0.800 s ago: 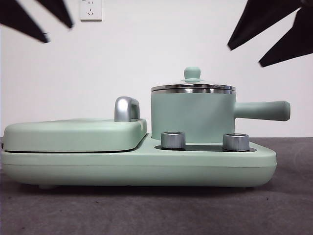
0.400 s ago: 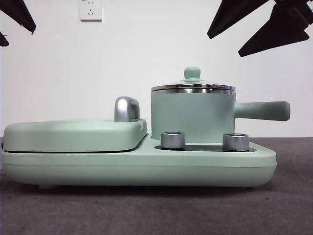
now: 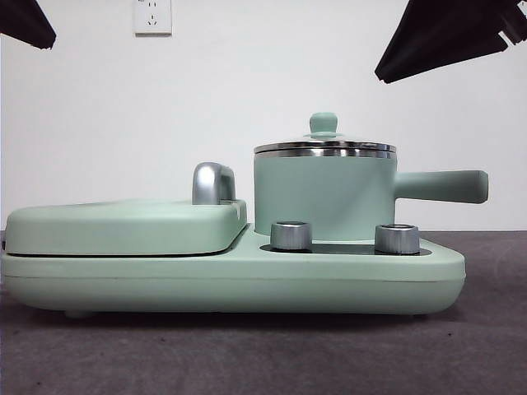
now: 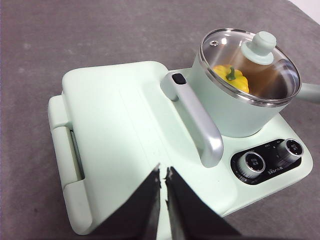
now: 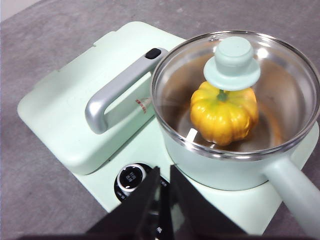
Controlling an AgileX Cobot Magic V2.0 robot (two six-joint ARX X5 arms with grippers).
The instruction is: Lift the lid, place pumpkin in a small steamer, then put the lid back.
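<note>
Presently: glossy yellow-orange ribbed pumpkin (image 5: pixel 223 116) inside the small mint-green cylindrical steamer (image 3: pixel 323 193), which stands on the wide mint-green appliance base (image 3: pixel 230 284). Round glass lid (image 5: pixel 235 90) with mint knob seated on the steamer's rim. Left gripper (image 4: pixel 162 176) and right gripper (image 5: pixel 164 176) both raised clear (jaws nearly together, holding nothing)

Small print marks the control panel (image 4: pixel 272 161) and its knobs, too small to read.
</note>
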